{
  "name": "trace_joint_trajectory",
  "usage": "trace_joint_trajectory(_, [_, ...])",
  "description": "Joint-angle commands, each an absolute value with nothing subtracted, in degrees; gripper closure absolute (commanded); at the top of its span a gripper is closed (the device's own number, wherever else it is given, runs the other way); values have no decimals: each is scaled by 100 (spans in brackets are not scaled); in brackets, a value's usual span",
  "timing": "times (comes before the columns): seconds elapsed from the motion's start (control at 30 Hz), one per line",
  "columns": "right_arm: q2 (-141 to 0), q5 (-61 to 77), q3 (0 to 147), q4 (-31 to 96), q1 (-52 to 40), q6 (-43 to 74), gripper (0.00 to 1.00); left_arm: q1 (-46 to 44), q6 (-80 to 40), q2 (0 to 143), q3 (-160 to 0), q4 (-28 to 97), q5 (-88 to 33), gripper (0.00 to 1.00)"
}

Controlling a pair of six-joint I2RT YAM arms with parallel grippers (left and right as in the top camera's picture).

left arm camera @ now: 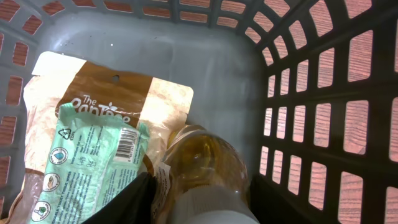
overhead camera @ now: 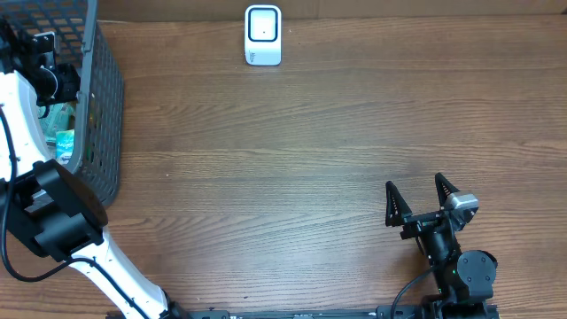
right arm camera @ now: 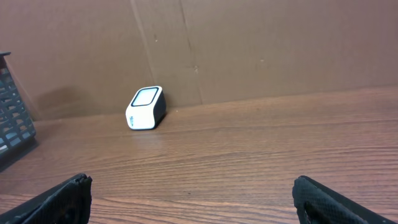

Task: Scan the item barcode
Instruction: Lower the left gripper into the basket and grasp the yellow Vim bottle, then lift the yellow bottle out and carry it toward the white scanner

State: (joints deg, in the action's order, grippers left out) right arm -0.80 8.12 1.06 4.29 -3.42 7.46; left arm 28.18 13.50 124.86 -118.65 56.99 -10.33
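The wooden surface (overhead camera: 310,159) carried a grey plastic basket (overhead camera: 104,106), and the left pincer (left arm camera: 194,210) was lowered inside this basket. The right pincer (overhead camera: 414,182) was over the surface, well apart from the basket, with its two fingers spread wide and nothing between them.

Directly under the left pincer lay a brown and cream pouch (left arm camera: 93,93), flat on the basket floor. A bottle (left arm camera: 205,162) of amber liquid lay partly on this pouch, right at the left pincer. Its long axis ran straight away from the pincer: the white part was nearest to the pincer, and the rounded amber end pointed away, toward the basket floor and the far wall. One dark finger (left arm camera: 127,199) was visible just beside the bottle. The left pincer was clenched on the bottle.

On the other side of this finger lay a light green packet (left arm camera: 93,162), on top of the pouch, with its barcode (left arm camera: 127,144) facing up.

The small white scanner (overhead camera: 263,35) stood far ahead of the right pincer, at the far edge of the surface.
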Motion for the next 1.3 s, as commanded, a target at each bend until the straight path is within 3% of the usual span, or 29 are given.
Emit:
trace_joint_trajectory(0.0, [-16,760,45,403,-368,746,0,2805,1146,12283,-11963,5690,-891,67])
trace_joint_trajectory(0.53, [-16,760,45,403,-368,749,0,2805,-661,9861,-12833,5157,-926,68])
trace_joint_trajectory(0.8, [-16,760,45,403,-368,749,0,2561,-886,8871,-12831,5833,-1769,69])
trace_joint_trajectory(1.07, [-16,760,45,403,-368,749,0,1404,-919,8573,-12822,7008,-1750,71])
trace_joint_trajectory(1.27, [-16,760,45,403,-368,749,0,172,-882,8735,-12457,7185,-1505,72])
